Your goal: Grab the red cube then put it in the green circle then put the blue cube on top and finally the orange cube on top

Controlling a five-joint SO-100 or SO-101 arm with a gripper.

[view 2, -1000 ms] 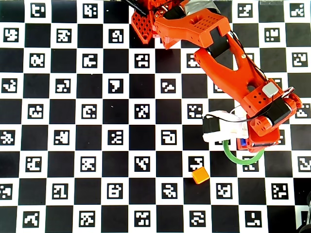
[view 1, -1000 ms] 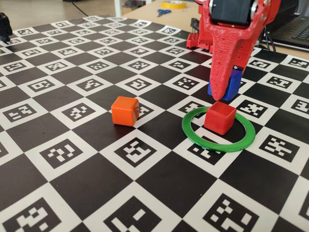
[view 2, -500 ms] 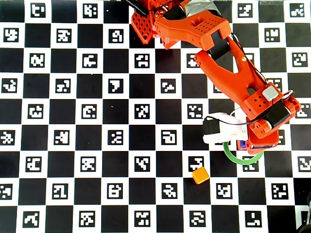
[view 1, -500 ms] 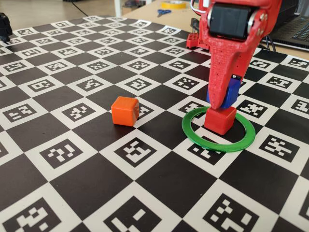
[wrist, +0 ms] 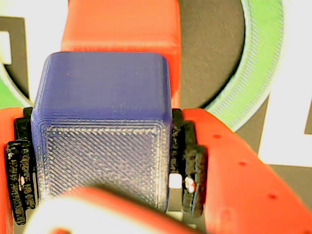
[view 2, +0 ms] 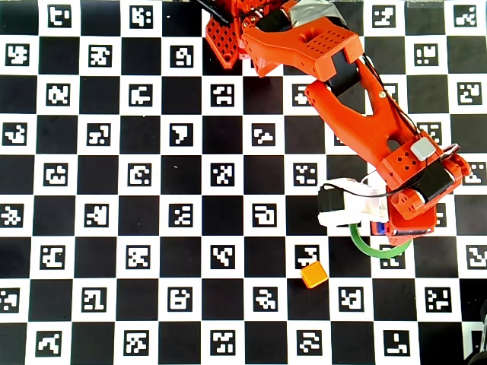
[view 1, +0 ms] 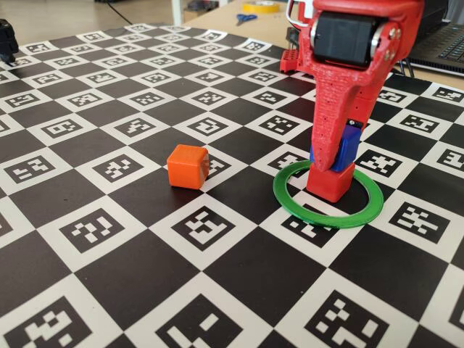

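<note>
The red cube (view 1: 333,185) stands inside the green circle (view 1: 349,220). My gripper (view 1: 330,164) comes down from above and is shut on the blue cube (view 1: 348,148), which sits right on top of the red cube. In the wrist view the blue cube (wrist: 102,131) fills the space between the black pads (wrist: 191,165). The red cube (wrist: 122,27) shows beyond it and the green circle (wrist: 263,63) curves at the right. The orange cube (view 1: 188,166) lies alone on the board, left of the circle. In the overhead view the orange cube (view 2: 313,274) lies below and left of the green circle (view 2: 364,245), and my arm hides the stack.
The checkerboard mat (view 1: 130,239) with printed markers covers the table. Beyond its far edge lie scissors (view 1: 245,17), a yellow tape roll (view 1: 261,6) and a laptop (view 1: 446,40). A black object (view 1: 7,40) stands at the far left. The arm's base (view 2: 228,34) is at the top of the overhead view.
</note>
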